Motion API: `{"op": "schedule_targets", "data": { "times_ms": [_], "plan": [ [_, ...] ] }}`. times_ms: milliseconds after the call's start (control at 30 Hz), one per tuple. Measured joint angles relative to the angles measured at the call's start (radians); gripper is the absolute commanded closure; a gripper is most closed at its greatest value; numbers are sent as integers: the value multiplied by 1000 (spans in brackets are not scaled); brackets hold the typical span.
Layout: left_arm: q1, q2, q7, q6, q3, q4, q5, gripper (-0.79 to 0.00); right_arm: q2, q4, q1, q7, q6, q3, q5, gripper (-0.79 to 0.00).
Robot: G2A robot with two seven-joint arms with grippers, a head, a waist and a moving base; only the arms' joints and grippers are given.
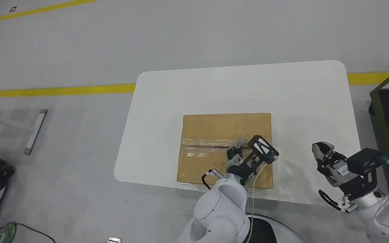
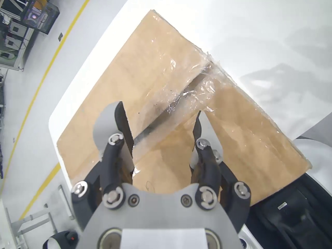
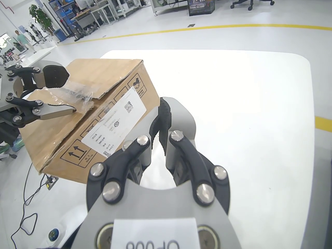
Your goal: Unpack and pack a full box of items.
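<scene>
A closed brown cardboard box [image 1: 213, 130] stands on the white table [image 1: 304, 91], close to its near edge. Torn clear tape [image 2: 186, 89] lies crumpled along the top seam. My left gripper [image 2: 160, 120] hovers open just above the seam near the box's right end, one finger on each side of the tape. From the right wrist view, the left gripper [image 3: 68, 92] sits over the box [image 3: 77, 136] with the loose tape [image 3: 80, 95] between its fingers. My right gripper [image 3: 159, 124] is shut and empty, over bare table to the right of the box [image 1: 323, 152].
Bare table [image 3: 233, 91] stretches beyond and to the right of the box. A dark bin [image 1: 383, 103] stands off the table's right edge. The box's near side sits almost at the table's near edge.
</scene>
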Motion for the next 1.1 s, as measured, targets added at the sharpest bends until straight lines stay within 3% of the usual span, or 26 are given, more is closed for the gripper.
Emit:
{"op": "schedule_targets", "data": {
  "times_ms": [233, 367, 433, 867, 1100],
  "plan": [
    [8, -1, 29, -4, 10, 7, 57, -342, 0, 0, 5, 4, -1, -10, 0, 0],
    [15, -2, 41, 3, 7, 5, 66, -160, 0, 1, 7, 7, -2, -13, -1, 0],
    [19, -4, 46, 9, 4, 3, 66, 0, 0, 3, 9, 7, -3, -14, 1, 0],
    [32, -10, 84, 55, -30, -15, 75, 0, 0, -2, 18, 15, -13, -23, 18, 0],
    [67, -4, 88, 159, -187, -136, 53, 0, 1, -29, 30, 32, -50, -26, 69, 0]
  ]
}}
